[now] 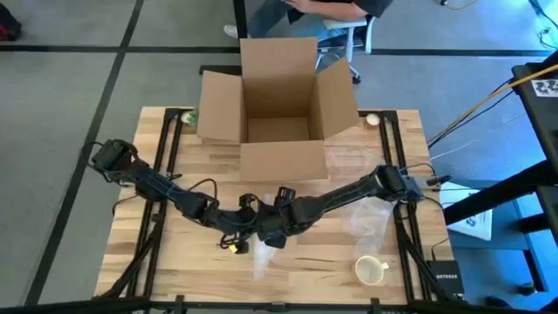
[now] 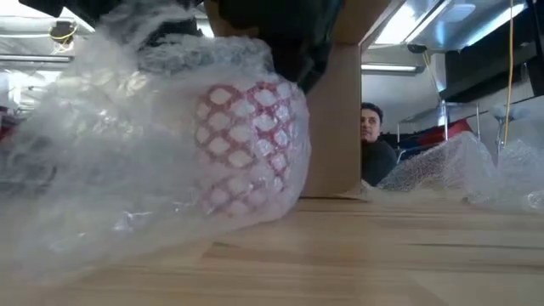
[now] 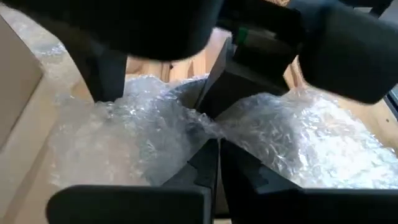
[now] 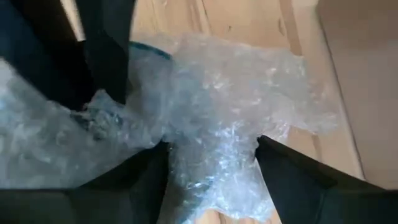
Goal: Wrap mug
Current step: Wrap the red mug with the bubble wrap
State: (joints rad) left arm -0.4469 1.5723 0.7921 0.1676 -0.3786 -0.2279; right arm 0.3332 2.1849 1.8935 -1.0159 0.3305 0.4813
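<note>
Clear bubble wrap [image 2: 144, 144] bundled round a red-patterned mug [image 2: 246, 149] at the table's [image 1: 331, 270] front middle, before the cardboard box [image 1: 277, 109]; left gripper [image 3: 208, 140] reaching in low from the left, fingers pinched on the wrap; right gripper [image 4: 211, 162] stretched in from the right, fingers spread wide astride the bundle; white mug [image 1: 371, 270] apart, front right.

Crowded at mid-surface [image 1: 174, 253]: both arms meet over a bubble-wrapped bundle [image 2: 246, 144], blocking passage there. Open cardboard box [image 1: 279, 113] fills the far middle. Loose bubble wrap [image 1: 370, 218] and a white mug [image 1: 371, 270] occupy the right near corner. Bare boards along the left near edge.
</note>
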